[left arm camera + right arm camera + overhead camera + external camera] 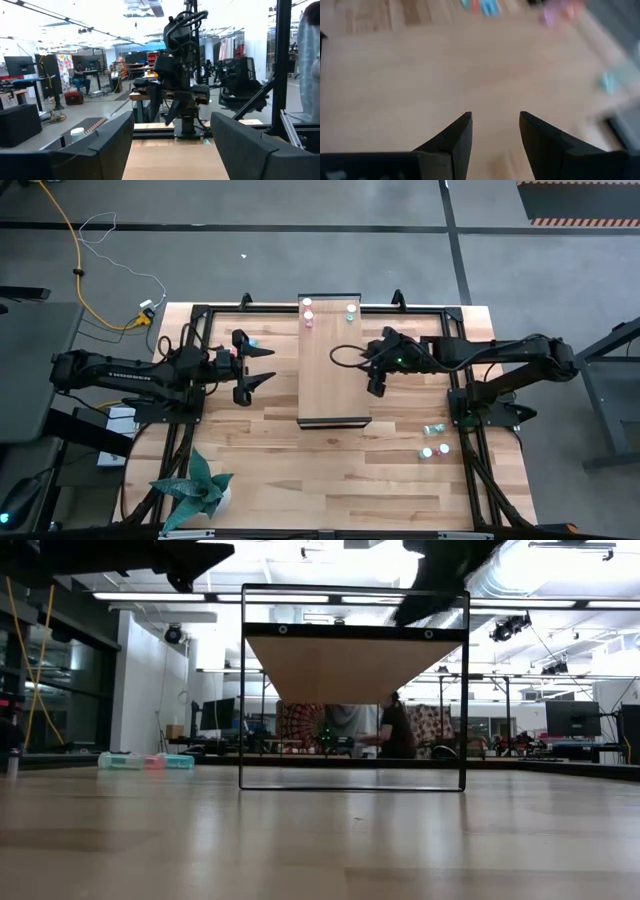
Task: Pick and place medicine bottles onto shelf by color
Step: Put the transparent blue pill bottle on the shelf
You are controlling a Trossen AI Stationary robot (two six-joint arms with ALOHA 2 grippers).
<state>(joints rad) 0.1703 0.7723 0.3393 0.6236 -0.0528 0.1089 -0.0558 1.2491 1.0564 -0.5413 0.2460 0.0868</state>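
Observation:
The shelf (334,370) is a raised light-wood board in the middle of the table; in the low view its underside (350,660) sits in a dark frame. Two pink bottles (308,310) and a teal bottle (350,308) stand at its far end. More bottles lie on the table at the right near side (433,442) and at the left far side (245,339). My right gripper (377,384) (495,117) hangs open and empty over the shelf's right half. My left gripper (265,367) (172,120) is open and empty beside the shelf's left edge.
A potted green plant (195,490) stands at the table's near left corner. Dark frame rails (462,380) run along the table's sides. In the low view, teal, pink and blue bottles (140,761) lie far off on the left. A person (395,730) sits in the room behind.

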